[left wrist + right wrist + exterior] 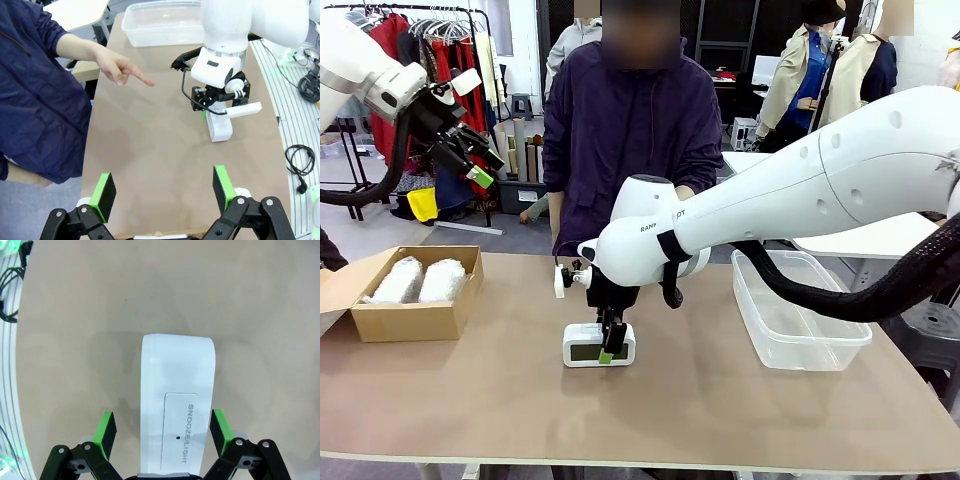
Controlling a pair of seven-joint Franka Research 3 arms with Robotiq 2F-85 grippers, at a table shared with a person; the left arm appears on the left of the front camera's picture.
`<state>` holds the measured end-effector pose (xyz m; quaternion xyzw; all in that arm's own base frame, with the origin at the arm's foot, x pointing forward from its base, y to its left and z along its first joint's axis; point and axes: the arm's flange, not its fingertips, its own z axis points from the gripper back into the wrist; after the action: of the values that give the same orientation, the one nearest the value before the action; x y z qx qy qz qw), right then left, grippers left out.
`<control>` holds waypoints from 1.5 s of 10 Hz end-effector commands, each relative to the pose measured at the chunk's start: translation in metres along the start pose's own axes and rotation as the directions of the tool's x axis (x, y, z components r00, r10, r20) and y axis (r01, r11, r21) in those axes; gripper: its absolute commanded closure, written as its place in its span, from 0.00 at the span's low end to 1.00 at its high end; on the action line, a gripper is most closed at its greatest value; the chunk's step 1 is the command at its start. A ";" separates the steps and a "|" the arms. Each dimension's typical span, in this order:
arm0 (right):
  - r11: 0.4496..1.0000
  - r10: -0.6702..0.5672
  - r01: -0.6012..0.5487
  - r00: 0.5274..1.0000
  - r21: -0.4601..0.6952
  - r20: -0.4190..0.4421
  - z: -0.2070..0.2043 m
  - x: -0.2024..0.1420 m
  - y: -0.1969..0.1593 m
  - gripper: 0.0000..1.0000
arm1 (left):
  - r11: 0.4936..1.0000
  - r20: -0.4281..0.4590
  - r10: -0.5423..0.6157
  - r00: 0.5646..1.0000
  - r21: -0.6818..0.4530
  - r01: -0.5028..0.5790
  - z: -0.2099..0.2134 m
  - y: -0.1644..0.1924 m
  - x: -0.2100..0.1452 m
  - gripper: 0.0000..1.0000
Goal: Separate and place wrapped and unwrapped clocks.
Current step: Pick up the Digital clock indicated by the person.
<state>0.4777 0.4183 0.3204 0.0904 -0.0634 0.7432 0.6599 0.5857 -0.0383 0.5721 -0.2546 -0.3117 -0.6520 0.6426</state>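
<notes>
Front view: the right gripper (611,345) is straddling the unwrapped clock (598,344) standing on the table (720,400); both wrapped bundles (420,280) are lying in the cardboard box (410,320). The left gripper (470,160) is hanging raised at far left.

Left wrist view: the left gripper's fingers (102,195) are standing wide, gripping nothing; a person's hand (117,67) is pointing.

Right wrist view: the right gripper's fingers (105,432) are standing wide beside the clock, not clamping it.

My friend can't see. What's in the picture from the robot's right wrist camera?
A white clock stands on the brown table, seen from above, with "SNOOZE/LIGHT" printed on its top panel. The right pincer is open, one green-padded finger on each side of the clock, not squeezing it yet. White rails and cables run along the picture's left edge.
</notes>
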 end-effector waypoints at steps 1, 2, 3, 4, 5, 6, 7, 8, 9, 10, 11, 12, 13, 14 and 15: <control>0.998 0.059 -0.059 0.998 -0.005 -0.028 0.006 0.000 0.002 0.22 | 1.000 -0.004 -0.017 1.000 -0.007 0.017 0.002 -0.001 0.000 0.00; 0.998 0.064 -0.064 0.998 -0.001 -0.023 0.007 0.000 0.003 0.42 | 1.000 -0.004 -0.017 1.000 -0.007 0.017 0.002 -0.001 0.000 0.00; 0.998 0.066 -0.066 0.997 -0.001 -0.029 0.007 0.000 0.003 0.62 | 1.000 -0.004 -0.017 1.000 -0.007 0.017 0.002 -0.001 0.000 0.00; 0.997 0.071 -0.071 0.997 0.000 -0.032 0.007 0.000 0.004 0.82 | 1.000 -0.004 -0.017 1.000 -0.007 0.017 0.002 -0.001 0.000 0.00; 0.995 0.098 -0.097 0.994 0.005 -0.045 0.007 0.001 0.005 1.00 | 1.000 -0.004 -0.017 1.000 -0.007 0.017 0.002 -0.001 0.000 0.00; 0.994 0.111 -0.111 0.993 0.013 -0.044 0.005 0.002 0.006 1.00 | 1.000 -0.004 -0.017 1.000 -0.007 0.017 0.002 -0.001 0.000 0.00; 0.993 0.121 -0.120 0.992 0.018 -0.040 0.007 0.002 0.007 1.00 | 1.000 -0.004 -0.017 1.000 -0.007 0.017 0.002 -0.001 0.000 0.00; 0.990 0.141 -0.141 0.989 0.014 -0.047 0.009 0.002 0.008 1.00 | 1.000 -0.004 -0.017 1.000 -0.007 0.017 0.002 -0.001 0.000 0.00; 0.980 0.197 -0.196 0.980 0.035 -0.032 0.014 0.005 0.011 1.00 | 1.000 -0.004 -0.017 1.000 -0.007 0.017 0.002 -0.001 0.000 0.00; 0.976 0.219 -0.218 0.975 0.018 -0.036 0.028 0.009 0.017 1.00 | 1.000 -0.004 -0.017 1.000 -0.007 0.017 0.002 -0.001 0.000 0.00; 0.969 0.248 -0.248 0.969 -0.002 -0.026 0.049 0.014 0.022 1.00 | 1.000 -0.004 -0.017 1.000 -0.007 0.017 0.002 -0.001 0.000 0.00; 0.973 0.230 -0.229 0.973 -0.034 0.019 0.069 0.020 0.027 1.00 | 1.000 -0.004 -0.017 1.000 -0.007 0.017 0.002 -0.001 0.000 0.00; 0.973 0.225 -0.221 0.972 -0.066 0.061 0.091 0.026 0.034 1.00 | 1.000 -0.004 -0.017 1.000 -0.007 0.017 0.002 -0.001 0.000 0.00; 0.978 0.190 -0.182 0.979 -0.101 0.069 0.111 0.029 0.035 1.00 | 1.000 -0.004 -0.017 1.000 -0.007 0.017 0.002 -0.001 0.000 0.00; 0.980 0.166 -0.156 0.983 -0.127 0.077 0.130 0.033 0.036 1.00 | 1.000 -0.004 -0.017 1.000 -0.007 0.017 0.002 -0.001 0.000 0.00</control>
<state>0.4459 0.4281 0.4455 0.0731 -0.1328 0.7941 0.5886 0.5858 -0.0382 0.5721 -0.2547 -0.3116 -0.6520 0.6426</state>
